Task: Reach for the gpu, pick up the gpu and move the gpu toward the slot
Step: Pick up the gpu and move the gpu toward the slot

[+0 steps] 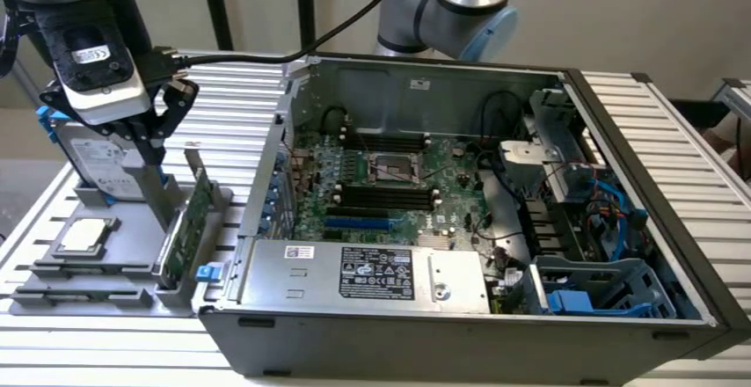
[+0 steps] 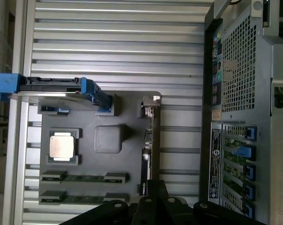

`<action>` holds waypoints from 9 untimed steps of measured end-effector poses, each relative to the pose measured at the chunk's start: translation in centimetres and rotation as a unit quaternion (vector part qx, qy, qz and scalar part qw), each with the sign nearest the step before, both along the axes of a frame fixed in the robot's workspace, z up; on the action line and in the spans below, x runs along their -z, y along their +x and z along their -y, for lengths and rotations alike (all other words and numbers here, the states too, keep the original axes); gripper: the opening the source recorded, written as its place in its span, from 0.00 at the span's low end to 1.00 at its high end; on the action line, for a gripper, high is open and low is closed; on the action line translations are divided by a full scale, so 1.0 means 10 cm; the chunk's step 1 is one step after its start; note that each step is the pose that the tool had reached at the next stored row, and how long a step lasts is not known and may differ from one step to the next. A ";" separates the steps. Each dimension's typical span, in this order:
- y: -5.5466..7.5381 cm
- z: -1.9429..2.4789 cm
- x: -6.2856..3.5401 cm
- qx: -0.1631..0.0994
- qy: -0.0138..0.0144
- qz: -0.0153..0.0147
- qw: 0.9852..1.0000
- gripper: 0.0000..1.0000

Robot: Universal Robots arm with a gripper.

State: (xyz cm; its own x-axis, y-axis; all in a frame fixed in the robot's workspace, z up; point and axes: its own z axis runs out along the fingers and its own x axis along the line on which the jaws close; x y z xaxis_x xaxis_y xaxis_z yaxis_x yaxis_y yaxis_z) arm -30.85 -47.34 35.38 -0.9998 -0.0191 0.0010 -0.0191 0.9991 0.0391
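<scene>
The gpu (image 1: 188, 222) stands on edge in a grey holder tray (image 1: 70, 303) at the exterior view's left, green board with a silver bracket at its far end. In the wrist view the gpu (image 2: 149, 140) is a thin dark strip seen edge-on. My gripper (image 1: 153, 141) hangs above the tray, just behind the card's far end and beside the hard drive, apart from the card. Its dark fingers (image 2: 155, 190) sit close together over one end of the card with nothing between them. A blue slot (image 1: 358, 224) lies on the motherboard inside the open case.
The open computer case (image 1: 657, 229) fills the exterior view's right, its rear wall (image 2: 244, 117) close to the tray. On the tray are a silver hard drive with blue rails (image 1: 100, 163), a square processor chip (image 2: 62, 144) and memory sticks (image 2: 85, 177). The slatted metal table (image 2: 118, 42) surrounds them.
</scene>
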 end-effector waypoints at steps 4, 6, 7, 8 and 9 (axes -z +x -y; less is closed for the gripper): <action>0.00 0.000 0.000 0.000 0.000 0.000 1.000 0.12; 0.00 0.000 0.000 0.000 0.000 0.000 1.000 0.18; 0.00 0.000 0.000 0.000 0.000 0.000 1.000 0.24; 0.00 0.000 0.000 0.000 0.000 0.000 1.000 0.30; 0.00 0.000 0.000 0.000 0.000 0.000 1.000 0.36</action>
